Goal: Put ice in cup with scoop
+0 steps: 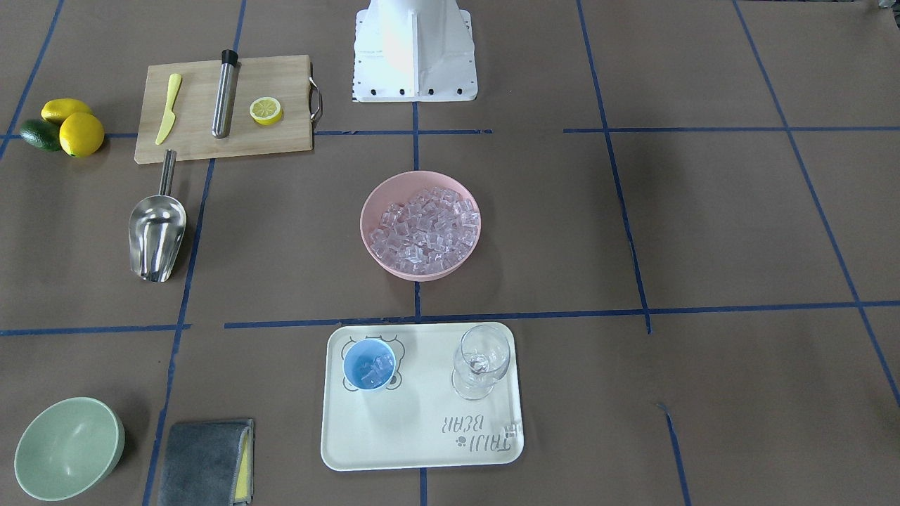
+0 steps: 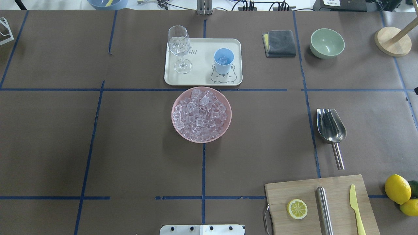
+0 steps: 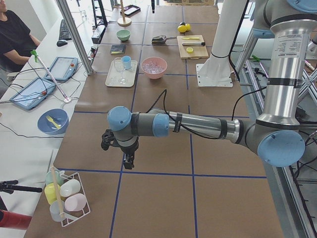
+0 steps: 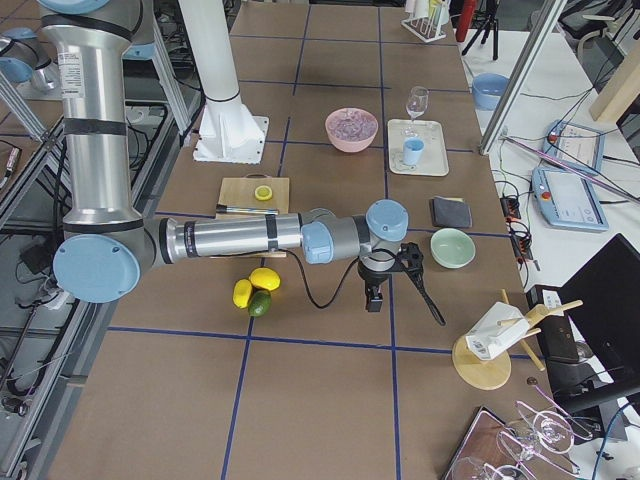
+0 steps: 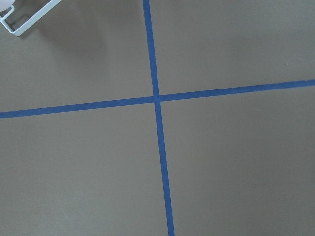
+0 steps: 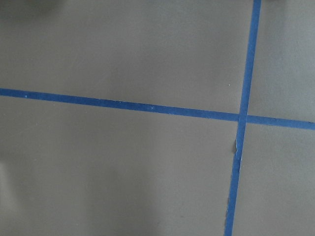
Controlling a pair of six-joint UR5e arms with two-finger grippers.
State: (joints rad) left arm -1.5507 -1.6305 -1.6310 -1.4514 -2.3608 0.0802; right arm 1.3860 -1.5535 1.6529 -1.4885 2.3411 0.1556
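- Ice [image 2: 201, 115] fills the pink bowl [image 2: 175, 125] at the middle of the table. A few cubes already sit in the cup [image 2: 223, 60], which stands on the right part of the tray [image 2: 202, 80] just beyond the bowl's far side.
- The scoop [image 2: 330, 126] lies flat well to the right of the bowl. Its trough faces up and its handle points back toward the near cutting board [image 2: 339, 186]. Nothing holds it.
- The left gripper [image 3: 129, 166] and right gripper [image 4: 372, 305] hang over bare table off the two ends, well apart from everything. Both are fully open, and neither appears to carry anything.
- Likely troubles:
  - The round, shiny handle lies low on the table, so the fingers may slip off or roll it.
  - The trough looks wider than the cup's mouth, so a fast tip would scatter cubes over the tray.
  - The light cup could topple if the scoop's lip nudges it.
  - The wine glass [image 2: 179, 45] stands left of the cup on the same tray, where a wide swing could knock it.
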